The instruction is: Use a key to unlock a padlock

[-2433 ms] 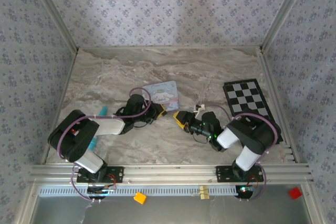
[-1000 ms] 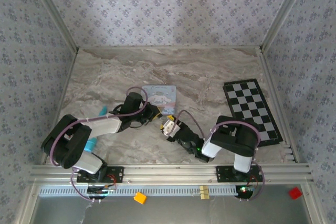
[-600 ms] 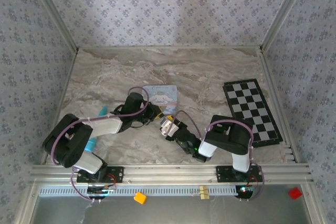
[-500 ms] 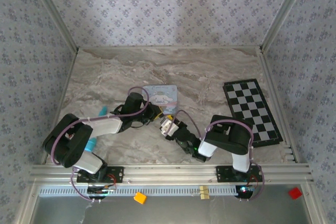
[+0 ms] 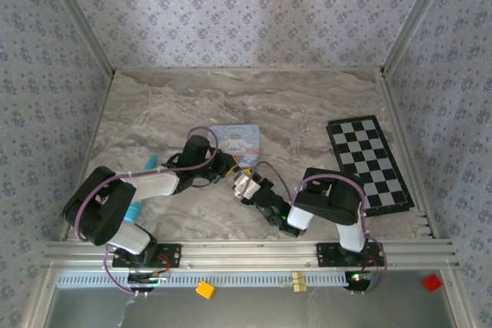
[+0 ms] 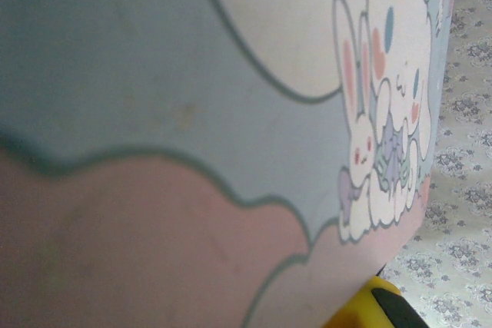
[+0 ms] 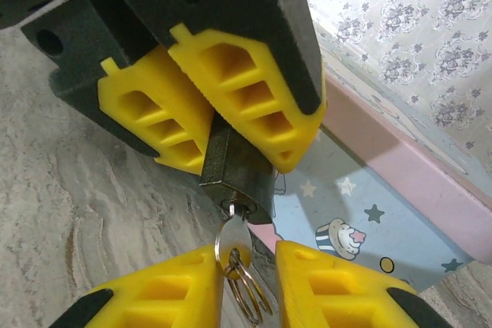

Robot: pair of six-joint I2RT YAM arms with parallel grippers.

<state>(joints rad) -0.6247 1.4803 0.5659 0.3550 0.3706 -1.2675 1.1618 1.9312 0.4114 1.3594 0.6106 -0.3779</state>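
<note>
Left gripper (image 7: 238, 157): is clamping its two yellow fingers (image 7: 254, 97) down on the padlock body, one on each flat side; seen in the right wrist view at 12 o'clock.
Padlock (image 7: 233, 182): small dark block, is hanging keyhole-end down out of the left gripper, clear of the table (image 5: 307, 105); it is sitting just in front of the tin's near edge.
Key (image 7: 233, 242): is sitting in the keyhole at 6 o'clock of the padlock, silvery head showing flat-on.
Key ring (image 7: 247, 291): is dangling from the key head, dropping towards 6 o'clock.
Right gripper (image 7: 240, 270): is standing narrowly parted, one fingertip at 9 o'clock and one at 3 o'clock of the key head; a slit is showing on the 3 o'clock side, so it is not pinching the key.
Tin (image 5: 238, 140): pale blue and pink, cartoon print, is lying flat at 12 o'clock of both grippers; its lid is lying close under the left wrist camera.
Checkerboard (image 5: 369, 163): is lying flat at 3 o'clock of the right gripper, well apart.
</note>
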